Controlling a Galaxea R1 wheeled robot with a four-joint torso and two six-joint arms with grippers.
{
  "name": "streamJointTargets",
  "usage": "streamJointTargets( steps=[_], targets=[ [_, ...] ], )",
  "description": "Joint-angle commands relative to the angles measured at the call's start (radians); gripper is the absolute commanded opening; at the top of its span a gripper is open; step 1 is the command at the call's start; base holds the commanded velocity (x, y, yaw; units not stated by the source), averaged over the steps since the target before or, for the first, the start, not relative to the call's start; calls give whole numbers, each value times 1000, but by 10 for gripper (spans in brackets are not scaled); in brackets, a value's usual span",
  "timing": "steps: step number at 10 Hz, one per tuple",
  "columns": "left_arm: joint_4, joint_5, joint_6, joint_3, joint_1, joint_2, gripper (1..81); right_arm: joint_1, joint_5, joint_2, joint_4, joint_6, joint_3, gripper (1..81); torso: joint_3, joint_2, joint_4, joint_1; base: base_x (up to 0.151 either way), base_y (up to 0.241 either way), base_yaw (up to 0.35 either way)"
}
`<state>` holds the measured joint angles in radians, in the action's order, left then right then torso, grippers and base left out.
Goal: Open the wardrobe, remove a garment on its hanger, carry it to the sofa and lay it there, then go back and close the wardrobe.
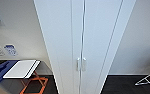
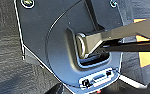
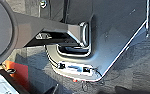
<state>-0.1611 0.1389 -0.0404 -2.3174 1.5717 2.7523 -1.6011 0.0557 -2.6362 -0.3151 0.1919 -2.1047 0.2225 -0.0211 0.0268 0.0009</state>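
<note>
Pincers: whether either is open or closed, or holding anything, cannot be told; the wrist views give robot plate and dark floor.
Wardrobe (image 1: 83, 37): dead ahead at twelve o'clock, both doors closed, silver handles (image 1: 81, 64) together at the seam.
Progress: judged not begun or fully finished; doors closed either way.
Head view adds: folding stand (image 1: 32, 80) at eight o'clock.
</note>
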Motion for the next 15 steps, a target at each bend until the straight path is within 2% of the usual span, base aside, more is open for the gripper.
streamJointTargets(
  steps=[1, 6, 10, 12, 14, 15],
  targets=[
    [-14, -58, -6, 10, -6, -12, 811, 12, -59, 25, -15, -2, 26, 811, 0, 0, 0, 0, 133, 0, 0],
    [-15, -59, -6, 9, -5, -12, 811, 17, -59, 22, -12, -3, 25, 811, 0, 0, 0, 1, 94, 0, 0],
    [-14, -59, -3, 22, -8, -17, 811, 40, -59, 40, 2, 7, 40, 811, 0, 1, 0, 2, 0, 0, 0],
    [-14, -58, -3, 114, -34, -81, 811, 92, -59, 130, 2, 9, 188, 811, 0, 0, 0, 1, 0, 0, 0],
    [-14, -56, -3, 282, -78, -200, 811, 147, -47, 260, -10, 8, 392, 811, 0, 0, 0, 1, 0, 0, 0],
    [-14, -56, -3, 348, -104, -253, 811, 178, -30, 307, -10, 8, 448, 811, 0, 0, 0, 1, 0, 0, 0]
  ],
)
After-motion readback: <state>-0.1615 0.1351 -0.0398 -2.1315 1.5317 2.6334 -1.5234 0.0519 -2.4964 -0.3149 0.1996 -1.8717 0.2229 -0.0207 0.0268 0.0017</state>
